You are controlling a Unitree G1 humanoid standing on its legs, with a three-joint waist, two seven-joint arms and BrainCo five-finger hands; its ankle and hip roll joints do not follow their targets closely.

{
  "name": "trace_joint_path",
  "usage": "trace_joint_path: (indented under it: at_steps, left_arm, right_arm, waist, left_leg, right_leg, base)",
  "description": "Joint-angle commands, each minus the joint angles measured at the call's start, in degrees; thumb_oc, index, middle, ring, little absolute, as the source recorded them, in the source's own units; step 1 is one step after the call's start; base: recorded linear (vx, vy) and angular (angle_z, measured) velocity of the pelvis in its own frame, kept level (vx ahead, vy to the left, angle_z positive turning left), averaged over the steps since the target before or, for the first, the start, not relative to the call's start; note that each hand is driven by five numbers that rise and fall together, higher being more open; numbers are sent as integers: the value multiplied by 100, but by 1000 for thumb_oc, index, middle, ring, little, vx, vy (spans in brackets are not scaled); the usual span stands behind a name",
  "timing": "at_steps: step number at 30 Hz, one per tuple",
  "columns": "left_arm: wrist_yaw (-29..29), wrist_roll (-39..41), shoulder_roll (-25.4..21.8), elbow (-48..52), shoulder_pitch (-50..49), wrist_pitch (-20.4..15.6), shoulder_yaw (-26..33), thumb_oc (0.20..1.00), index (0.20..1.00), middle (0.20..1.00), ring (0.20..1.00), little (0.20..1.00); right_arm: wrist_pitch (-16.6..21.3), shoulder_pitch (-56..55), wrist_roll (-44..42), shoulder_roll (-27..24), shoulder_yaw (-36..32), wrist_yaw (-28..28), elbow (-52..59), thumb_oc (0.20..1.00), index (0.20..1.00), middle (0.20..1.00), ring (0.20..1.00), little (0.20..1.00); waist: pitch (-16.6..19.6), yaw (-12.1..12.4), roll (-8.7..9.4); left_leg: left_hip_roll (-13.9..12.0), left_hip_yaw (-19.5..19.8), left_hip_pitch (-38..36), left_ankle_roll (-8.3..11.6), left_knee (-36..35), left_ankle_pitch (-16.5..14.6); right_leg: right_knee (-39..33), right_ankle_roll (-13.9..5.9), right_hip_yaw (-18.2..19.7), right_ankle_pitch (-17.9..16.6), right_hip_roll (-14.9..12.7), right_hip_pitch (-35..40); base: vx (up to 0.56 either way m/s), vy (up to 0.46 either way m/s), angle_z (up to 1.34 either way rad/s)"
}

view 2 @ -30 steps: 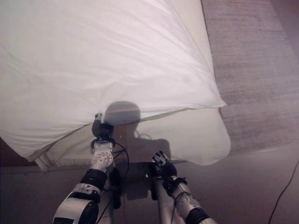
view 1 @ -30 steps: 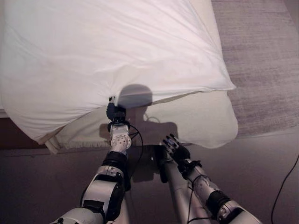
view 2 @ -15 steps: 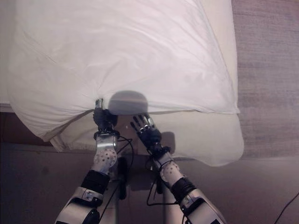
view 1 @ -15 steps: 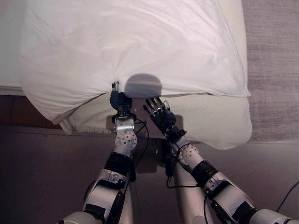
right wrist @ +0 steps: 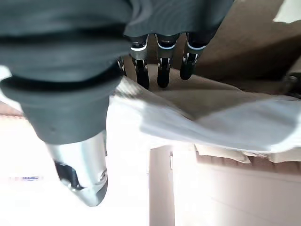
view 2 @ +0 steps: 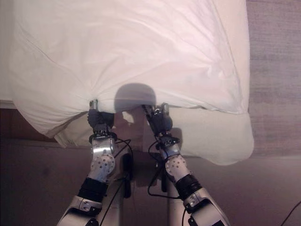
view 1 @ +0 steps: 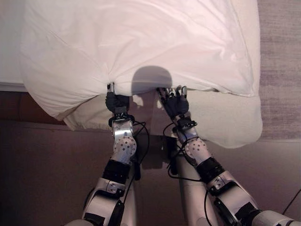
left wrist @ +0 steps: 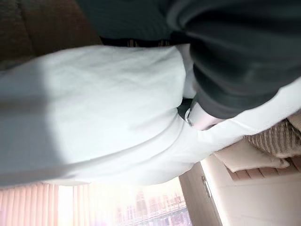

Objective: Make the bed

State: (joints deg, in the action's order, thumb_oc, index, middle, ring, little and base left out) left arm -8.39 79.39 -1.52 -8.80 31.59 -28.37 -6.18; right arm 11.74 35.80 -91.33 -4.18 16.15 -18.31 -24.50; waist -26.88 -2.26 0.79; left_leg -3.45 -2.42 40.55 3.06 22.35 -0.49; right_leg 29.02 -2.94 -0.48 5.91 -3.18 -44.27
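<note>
Now the left hand (view 1: 116,101) pinches the white duvet (view 1: 141,42) edge, while the right hand (view 1: 175,102) reaches open-fingered beside it.

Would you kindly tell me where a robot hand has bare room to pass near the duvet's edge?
Free: the floor below the duvet edge, and the rug beside the bed. Crowded: the gap between the left robot hand, gripping the duvet's edge, and the right robot hand, reaching it.

Both eye views look steeply down from the head onto the near edge of the bed (view 1: 225,122), sharing the duvet (view 1: 141,42) and both arms. Each wrist view sits very close under the duvet edge, facing along its hand.
</note>
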Motion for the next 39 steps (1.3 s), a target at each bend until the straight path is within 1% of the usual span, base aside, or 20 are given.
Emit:
trace_joint_path:
  at_steps: [1, 2, 3, 4, 6, 7, 10, 11, 13, 14, 17, 19, 20, 28, 30, 33, 34, 35, 38, 39]
  left_arm:
    - [64, -596, -416, 812, -248, -588, 302, 200, 200, 200, 200, 200]
    - [-14, -657, -464, 877, -245, -586, 331, 200, 200, 200, 200, 200]
    - [-61, -709, -513, 917, -227, -590, 355, 200, 200, 200, 200, 200]
    - [-68, -716, -513, 922, -219, -589, 357, 200, 200, 200, 200, 200]
    - [-121, -773, -631, 962, -178, -561, 435, 200, 200, 200, 200, 200]
    - [-140, -804, -664, 1001, -176, -524, 464, 200, 200, 200, 200, 200]
    - [-163, -838, -816, 1146, -246, -436, 521, 200, 200, 200, 200, 200]
    - [-203, -841, -835, 1166, -255, -435, 529, 200, 200, 200, 200, 200]
    - [-215, -849, -837, 1173, -251, -434, 531, 200, 200, 200, 200, 200]
    - [-244, -858, -899, 1215, -259, -417, 566, 200, 200, 200, 200, 200]
    - [-229, -851, -1013, 1284, -297, -400, 581, 200, 200, 200, 200, 200]
    - [-227, -849, -1036, 1302, -304, -398, 587, 200, 200, 200, 200, 200]
    - [-213, -860, -1071, 1339, -315, -391, 601, 200, 200, 200, 200, 200]
    - [-182, -889, -1125, 1451, -480, -428, 697, 200, 200, 200, 200, 200]
    - [-240, -942, -1164, 1475, -495, -494, 786, 200, 200, 200, 200, 200]
    - [-275, -980, -1161, 1516, -497, -519, 815, 200, 200, 200, 200, 200]
    - [-306, -1013, -1163, 1507, -515, -537, 835, 200, 200, 200, 200, 200]
    - [-312, -1018, -1164, 1509, -512, -537, 830, 200, 200, 200, 200, 200]
    - [-337, -1020, -1184, 1490, -529, -573, 857, 200, 200, 200, 200, 200]
    - [-337, -1020, -1185, 1489, -527, -576, 851, 200, 200, 200, 200, 200]
  right_arm:
    - [563, -226, -309, -189, -722, 125, 317, 1000, 1000, 1000, 1000, 1000]
    - [608, -223, -258, -278, -806, 409, 218, 1000, 1000, 1000, 1000, 1000]
    - [573, -193, -198, -351, -837, 583, 93, 1000, 1000, 1000, 1000, 1000]
    - [569, -179, -195, -353, -842, 588, 90, 1000, 1000, 1000, 1000, 1000]
    - [479, -114, -141, -533, -898, 950, -237, 1000, 1000, 1000, 1000, 1000]
    - [408, -106, -152, -552, -917, 1024, -288, 1000, 1000, 1000, 1000, 1000]
    - [261, 4, -18, -826, -881, 1446, -563, 1000, 1000, 1000, 1000, 1000]
    - [293, 56, 8, -850, -883, 1551, -573, 1000, 1000, 1000, 1000, 1000]
    - [296, 66, 15, -847, -884, 1566, -569, 1000, 1000, 1000, 1000, 1000]
    - [317, 174, 72, -923, -883, 1758, -659, 1000, 1000, 1000, 1000, 1000]
    - [241, 504, 127, -1118, -875, 2028, -1030, 1000, 1000, 1000, 1000, 1000]
    - [234, 619, 133, -1180, -866, 2100, -1157, 1000, 1000, 1000, 1000, 1000]
    - [234, 869, 86, -1236, -905, 2130, -1301, 1000, 1000, 1000, 1000, 1000]
    - [425, 1559, -98, -1370, -1165, 2250, -1735, 1000, 1000, 1000, 1000, 1000]
    - [604, 1817, -199, -1399, -1363, 2292, -1869, 1000, 1000, 1000, 1000, 1000]
    - [712, 1930, -243, -1418, -1508, 2285, -1940, 1000, 1000, 1000, 1000, 1000]
    - [861, 1984, -277, -1427, -1628, 2301, -1944, 1000, 1000, 1000, 1000, 1000]
    - [868, 1986, -274, -1426, -1631, 2304, -1944, 1000, 1000, 1000, 1000, 1000]
    - [1105, 2026, -319, -1454, -1848, 2385, -2041, 1000, 1000, 1000, 1000, 1000]
    - [1106, 2031, -319, -1457, -1853, 2384, -2048, 1000, 1000, 1000, 1000, 1000]
  waist:
    - [575, 81, -203]
    - [600, 85, -206]
    - [607, 92, -214]
    - [605, 91, -214]
    - [605, 118, -196]
    - [601, 123, -191]
    - [583, 155, -138]
    - [572, 155, -128]
    - [558, 155, -125]
    - [535, 172, -106]
    - [507, 214, -84]
    - [506, 226, -72]
    - [496, 246, -74]
    - [432, 308, -113]
    - [449, 333, -156]
    - [458, 350, -187]
    - [479, 354, -223]
    - [482, 356, -222]
    - [514, 370, -306]
    - [515, 375, -305]
  left_leg:
    - [233, 56, 232, -157, -28, -90]
    - [244, 55, 261, -152, -79, -30]
    - [242, 61, 221, -146, -106, -58]
    - [243, 61, 240, -148, -116, -23]
    - [251, 77, 247, -145, -123, -5]
    - [248, 80, 257, -148, -117, -7]
    - [239, 81, 246, -143, -98, -25]
    - [238, 85, 230, -142, -96, -29]
    - [237, 83, 220, -142, -96, -30]
    - [240, 83, 208, -146, -67, -47]
    - [246, 65, 174, -143, -47, -68]
    - [253, 63, 157, -144, -58, -68]
    - [259, 49, 147, -141, -67, -66]
    - [276, 5, 121, -153, -81, -75]
    - [290, 2, 102, -156, -129, -73]
    - [290, -7, 126, -157, -119, -75]
    - [290, -8, 148, -151, -111, -74]
    - [290, -6, 154, -151, -108, -75]
    - [304, -8, 169, -159, -106, -80]
    - [304, -8, 175, -159, -100, -82]
  right_leg:
    - [-558, -404, -142, -496, -173, 59]
    - [-616, -408, -152, -540, -182, 40]
    - [-633, -412, -169, -500, -188, 79]
    - [-647, -408, -170, -532, -189, 62]
    - [-656, -398, -184, -536, -184, 59]
    - [-651, -393, -184, -531, -182, 51]
    - [-644, -380, -204, -508, -176, 78]
    - [-648, -386, -200, -507, -175, 91]
    - [-649, -387, -197, -507, -174, 100]
    - [-625, -386, -191, -504, -174, 108]
    - [-605, -389, -185, -500, -182, 127]
    - [-615, -391, -172, -509, -178, 139]
    - [-627, -395, -166, -515, -177, 148]
    - [-632, -401, -136, -547, -179, 134]
    - [-670, -413, -129, -562, -187, 136]
    - [-657, -412, -123, -561, -191, 109]
    - [-648, -403, -117, -549, -198, 95]
    - [-647, -402, -119, -548, -198, 90]
    - [-637, -403, -109, -536, -209, 68]
    - [-636, -403, -110, -536, -209, 64]
  base:
    - [0, 0, 0]
    - [41, -16, 1]
    - [0, 0, 0]
    - [19, -16, 4]
    - [7, -20, 5]
    - [0, 0, 0]
    - [11, -6, 0]
    - [0, 0, 0]
    - [0, 0, 0]
    - [0, 0, 0]
    - [10, 1, 0]
    - [0, 0, 0]
    - [0, 0, 0]
    - [6, 10, -3]
    - [0, 0, 0]
    - [0, 0, 0]
    - [0, 0, 0]
    - [0, 0, 0]
    - [0, 0, 0]
    - [0, 0, 0]
